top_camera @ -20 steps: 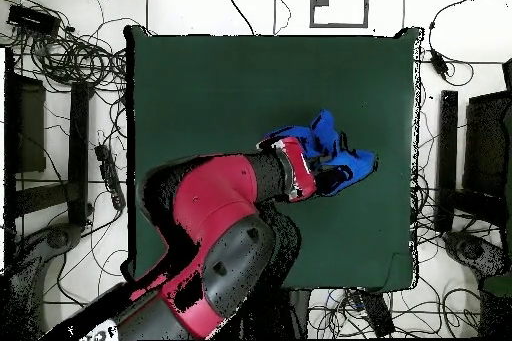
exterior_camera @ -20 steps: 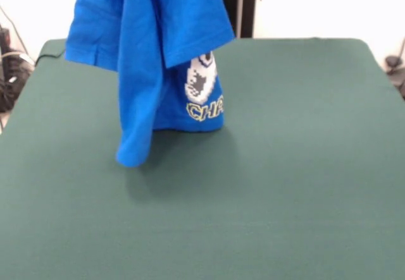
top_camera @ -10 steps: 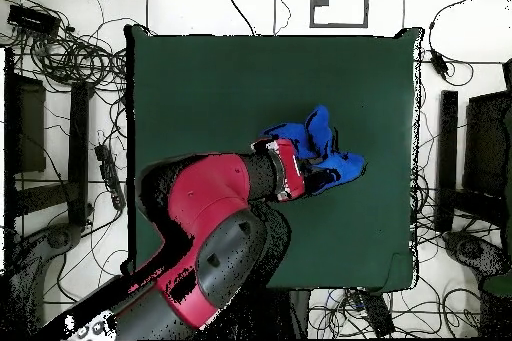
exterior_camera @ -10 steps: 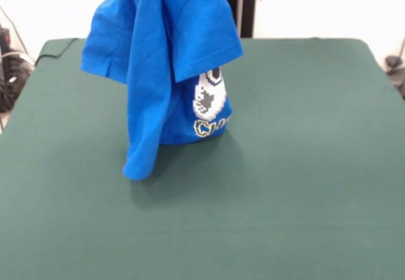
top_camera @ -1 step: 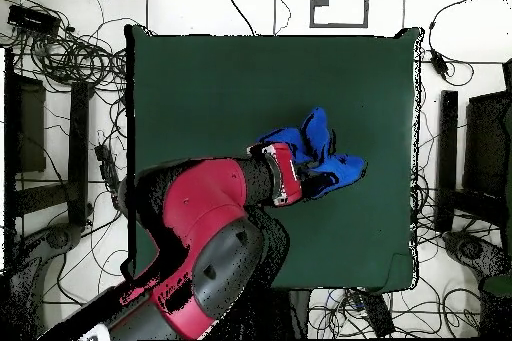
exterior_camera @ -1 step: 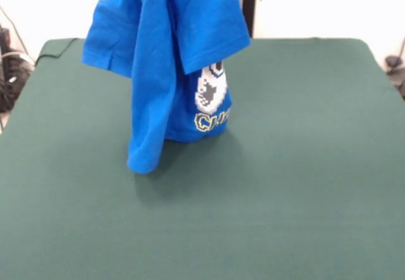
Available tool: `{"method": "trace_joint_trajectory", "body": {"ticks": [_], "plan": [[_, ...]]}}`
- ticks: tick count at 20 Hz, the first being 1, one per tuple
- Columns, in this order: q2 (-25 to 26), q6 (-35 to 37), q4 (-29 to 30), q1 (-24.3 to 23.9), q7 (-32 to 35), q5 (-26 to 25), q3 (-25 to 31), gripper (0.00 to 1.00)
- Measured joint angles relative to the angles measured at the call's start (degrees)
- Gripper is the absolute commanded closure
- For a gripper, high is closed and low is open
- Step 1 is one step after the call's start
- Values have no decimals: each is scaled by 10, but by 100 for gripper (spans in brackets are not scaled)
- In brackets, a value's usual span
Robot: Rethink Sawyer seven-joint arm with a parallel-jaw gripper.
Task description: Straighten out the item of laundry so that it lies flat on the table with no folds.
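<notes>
Blue cloth is held in the closed end effector. Hanging bunched from it, the T-shirt [exterior_camera @ -1 step: 166, 59] dangles above the surface [exterior_camera @ -1 step: 304, 166], lowest fold just meeting the felt. Best lowered while dragging sideways, so the hem trails out flat.

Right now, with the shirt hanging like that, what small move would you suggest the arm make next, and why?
Probably lower it while drawing sideways. The T-shirt hangs bunched from above, folded on itself, with only its lowest tip near the table; the arm covers its top in the overhead view. Dragging as it descends should let the cloth lay out rather than pile up.
</notes>
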Motion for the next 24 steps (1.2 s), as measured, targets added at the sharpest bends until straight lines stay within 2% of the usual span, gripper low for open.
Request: {"method": "trace_joint_trajectory", "body": {"ticks": [7, 12, 24], "plan": [[-2, 0, 20, 8, 0, -40, -5, 100], [-22, 0, 49, 15, 0, -80, -13, 100], [-62, 0, 118, 14, 0, -111, -13, 100]]}}
